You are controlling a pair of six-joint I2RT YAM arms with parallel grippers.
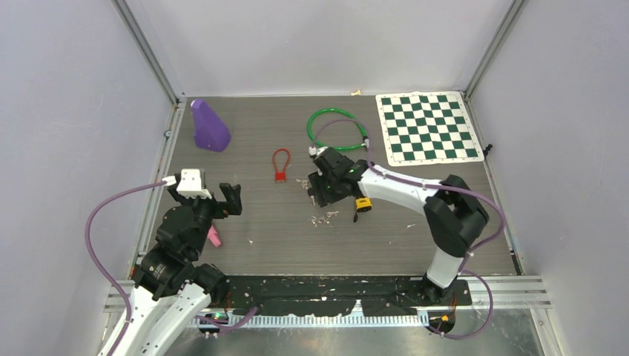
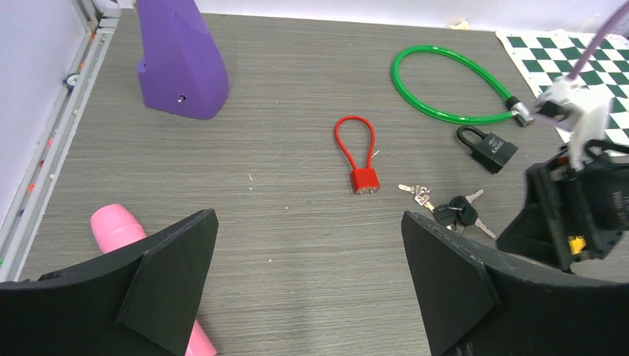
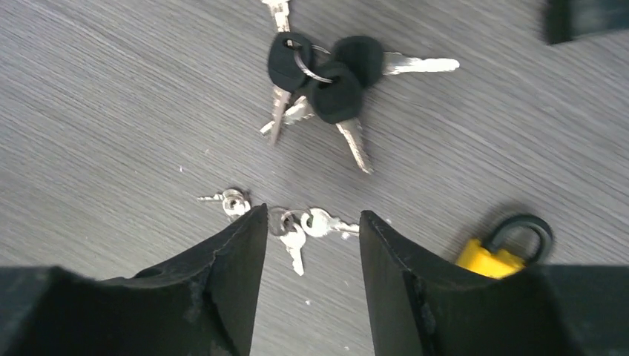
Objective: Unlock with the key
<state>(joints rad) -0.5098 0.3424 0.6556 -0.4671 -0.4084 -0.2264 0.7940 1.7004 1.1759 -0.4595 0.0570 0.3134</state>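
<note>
Right wrist view has the right end effector [image 3: 311, 222] low over the counter [image 3: 111, 111], fingers parted and gripping nothing, with the small silver keys [image 3: 317, 221] lying right between the tips. The black-headed key bunch [image 3: 326, 74] sits further ahead, and the yellow padlock [image 3: 493, 254] is just off its right finger. Looks like the key pickup step to me. Next it'd need to drop and pinch one thin, flat key. The left end effector [image 2: 308, 222] is wide open and empty.
</note>
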